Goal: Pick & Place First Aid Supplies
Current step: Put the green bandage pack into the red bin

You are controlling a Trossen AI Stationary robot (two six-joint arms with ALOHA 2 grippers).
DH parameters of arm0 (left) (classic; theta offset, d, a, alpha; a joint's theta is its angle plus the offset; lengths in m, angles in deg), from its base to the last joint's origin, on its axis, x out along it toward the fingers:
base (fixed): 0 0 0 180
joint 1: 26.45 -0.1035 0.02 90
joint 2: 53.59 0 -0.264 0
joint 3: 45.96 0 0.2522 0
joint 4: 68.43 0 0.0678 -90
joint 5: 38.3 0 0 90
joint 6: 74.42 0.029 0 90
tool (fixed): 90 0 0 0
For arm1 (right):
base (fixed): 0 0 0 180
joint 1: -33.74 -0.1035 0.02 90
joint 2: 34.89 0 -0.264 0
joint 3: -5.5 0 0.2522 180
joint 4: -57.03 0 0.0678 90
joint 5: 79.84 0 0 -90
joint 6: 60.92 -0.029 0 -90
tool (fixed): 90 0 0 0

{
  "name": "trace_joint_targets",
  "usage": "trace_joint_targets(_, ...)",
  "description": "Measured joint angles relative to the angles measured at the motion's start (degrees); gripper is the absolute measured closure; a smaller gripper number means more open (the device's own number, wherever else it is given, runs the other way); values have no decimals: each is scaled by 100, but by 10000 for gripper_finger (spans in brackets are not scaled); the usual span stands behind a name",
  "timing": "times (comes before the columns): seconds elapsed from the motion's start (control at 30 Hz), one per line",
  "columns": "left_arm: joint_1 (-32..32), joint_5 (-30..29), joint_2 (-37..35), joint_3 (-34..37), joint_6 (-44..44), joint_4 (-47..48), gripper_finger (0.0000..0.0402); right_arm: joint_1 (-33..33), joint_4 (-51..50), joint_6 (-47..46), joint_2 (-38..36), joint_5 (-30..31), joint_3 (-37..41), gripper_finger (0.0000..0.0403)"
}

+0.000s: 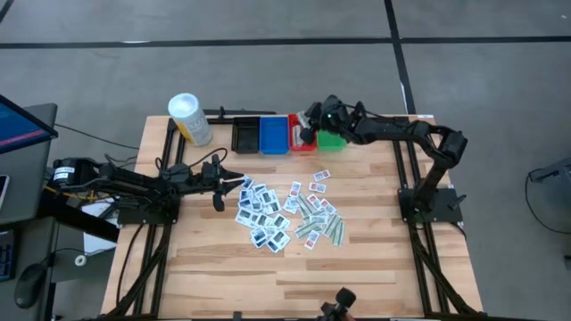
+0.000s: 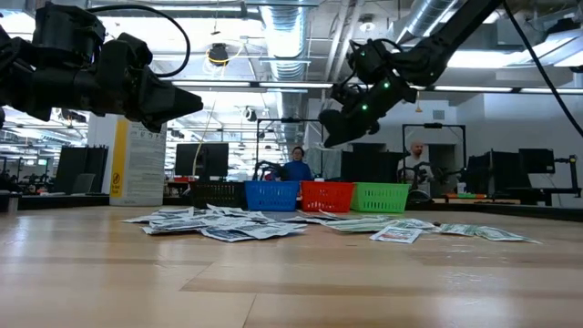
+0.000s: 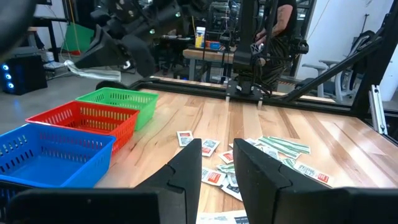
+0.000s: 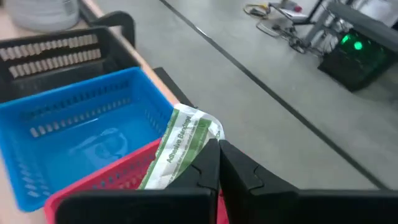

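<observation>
From overhead, the wooden bench (image 1: pixel 357 259) carries a loose scatter of first aid packets (image 1: pixel 285 214) at the middle of the frame, white-and-blue ones on the left of the heap and pale green strips on its right. Along the upper edge of the bench sit a black bin (image 1: pixel 245 135), a blue bin (image 1: pixel 274 135), a red bin (image 1: pixel 302 143) and a green bin (image 1: pixel 331 141) in a row, with a white-capped yellow container (image 1: pixel 189 118) to their left. The right gripper (image 1: pixel 310 119) reaches in from the right and hangs over the red bin; the left gripper (image 1: pixel 223 185) sits at the left edge of the heap. From bench level, the packets (image 2: pixel 246 224) lie flat in front of the bins, the right gripper (image 2: pixel 339 123) is well above the red bin (image 2: pixel 328 196), and the left gripper (image 2: pixel 178 102) hangs at upper left; two people show in the room behind. In the left wrist view its fingers (image 3: pixel 186 171) stand apart with nothing between them, packets (image 3: pixel 273 155) spread just beyond. In the right wrist view the right gripper (image 4: pixel 214 152) is clamped on a green-and-white adhesive bandage packet (image 4: pixel 180 146), held above the red bin's rim (image 4: pixel 93 186) beside the blue bin (image 4: pixel 74 134).
</observation>
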Motion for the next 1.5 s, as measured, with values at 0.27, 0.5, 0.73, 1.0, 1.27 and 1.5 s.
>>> trace_joint_targets(0.27, -1, 0, 0, 0, 0, 0, 309, 63, 74, -232, 0, -4, 32, 402)
trace_joint_targets(0.5, -2, 0, -1, 0, 0, 2, 309, 63, 78, -686, 0, -7, 33, 402)
trace_joint_targets(0.73, 96, 2, -1, 0, 0, 5, 309, 63, 120, -1367, 0, -5, 35, 402)
trace_joint_targets(1.0, 241, 1, 0, 0, 0, 9, 309, -34, 370, -1932, 0, 317, 36, 394)
trace_joint_targets(1.27, 243, 0, 0, 0, 0, 16, 309, -55, 365, -1927, 0, 337, 37, 377)
trace_joint_targets(1.5, 245, 0, -1, 0, 0, 28, 309, -55, 330, -1862, 0, 334, 37, 364)
